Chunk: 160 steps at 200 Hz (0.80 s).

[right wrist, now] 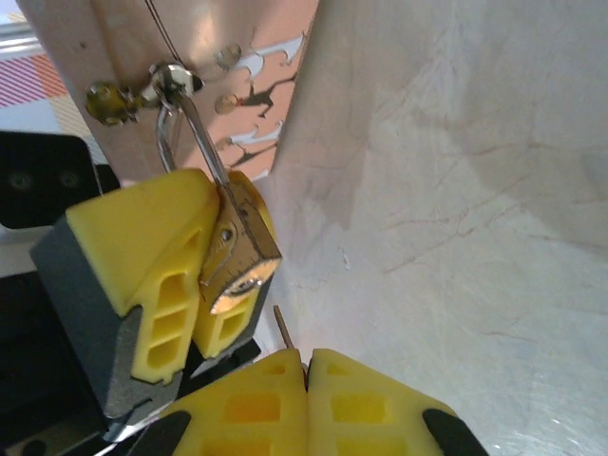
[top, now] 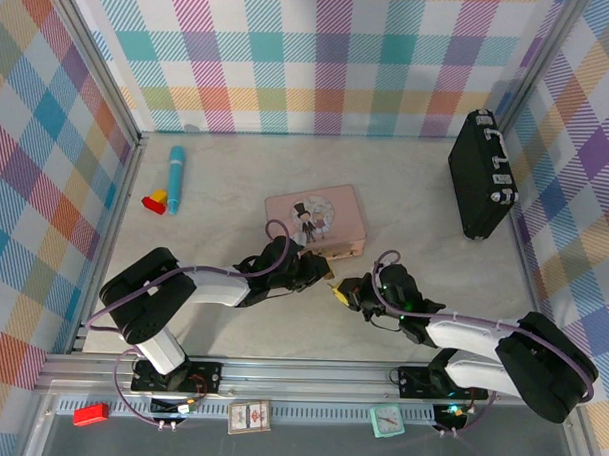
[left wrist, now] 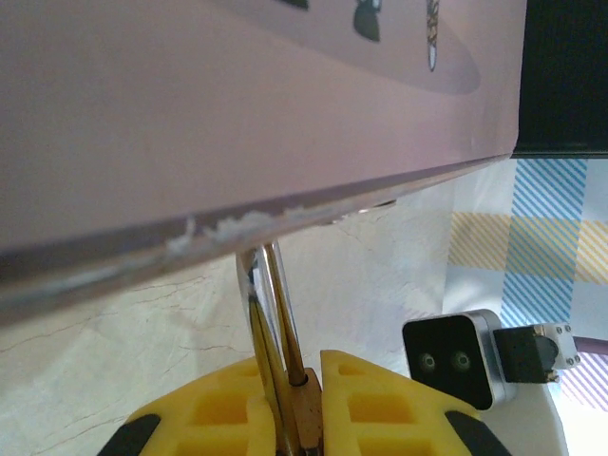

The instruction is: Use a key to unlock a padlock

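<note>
Right hand (right wrist: pixel 306 357): fingers are pressed together, and the key (right wrist: pixel 282 328) is pinched between them. Only its thin dark shaft is seen protruding past the yellow pads. The shaft tip is placed just beside the lower silver face of the padlock (right wrist: pixel 242 245); insertion is not seen.

Left hand (left wrist: pixel 293 367): closed on the padlock, the brass body being clamped between the two yellow fingers. The body is held tilted, with the keyhole end turned toward the right hand.

The silver shackle (right wrist: pixel 203 142) is threaded through a small brass hasp (right wrist: pixel 112 101) on the front edge of the pink tin (top: pixel 315 218). It is seen closed into the body.

In the overhead view both hands are brought nearly tip to tip at the near side of the tin, which lies flat at mid tabletop (top: pixel 406 192).

A black case (top: pixel 481 174) is stood on edge at far right. A blue tube (top: pixel 175 173) and small red and yellow blocks (top: pixel 155 201) are noted at far left, well apart from the tin.
</note>
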Each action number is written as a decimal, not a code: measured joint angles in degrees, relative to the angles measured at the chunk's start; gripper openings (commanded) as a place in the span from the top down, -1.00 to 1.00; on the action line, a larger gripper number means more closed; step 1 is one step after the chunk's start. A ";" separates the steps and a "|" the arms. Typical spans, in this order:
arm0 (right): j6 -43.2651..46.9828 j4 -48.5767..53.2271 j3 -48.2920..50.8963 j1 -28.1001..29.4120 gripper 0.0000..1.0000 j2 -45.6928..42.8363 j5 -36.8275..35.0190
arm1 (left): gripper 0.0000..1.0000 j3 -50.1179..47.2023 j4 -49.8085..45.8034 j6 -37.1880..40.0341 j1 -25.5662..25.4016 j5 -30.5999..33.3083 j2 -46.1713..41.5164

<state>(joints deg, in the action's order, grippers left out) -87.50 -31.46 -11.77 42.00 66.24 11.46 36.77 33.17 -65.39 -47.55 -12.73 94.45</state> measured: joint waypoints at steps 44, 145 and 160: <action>0.02 0.07 0.02 -2.71 1.00 -3.87 0.92 | 1.00 0.00 0.24 -0.20 0.00 -0.02 0.26; -1.92 -3.74 0.96 -3.41 1.00 -0.33 1.66 | 1.00 0.02 1.33 -0.46 0.00 0.52 0.74; -2.54 -4.68 1.51 -3.43 1.00 -0.28 1.57 | 1.00 0.02 1.36 -0.63 0.00 0.85 0.74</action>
<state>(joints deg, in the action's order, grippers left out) -90.04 -36.14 -10.26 38.57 65.95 13.04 36.80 34.52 -66.02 -47.55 -11.88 95.20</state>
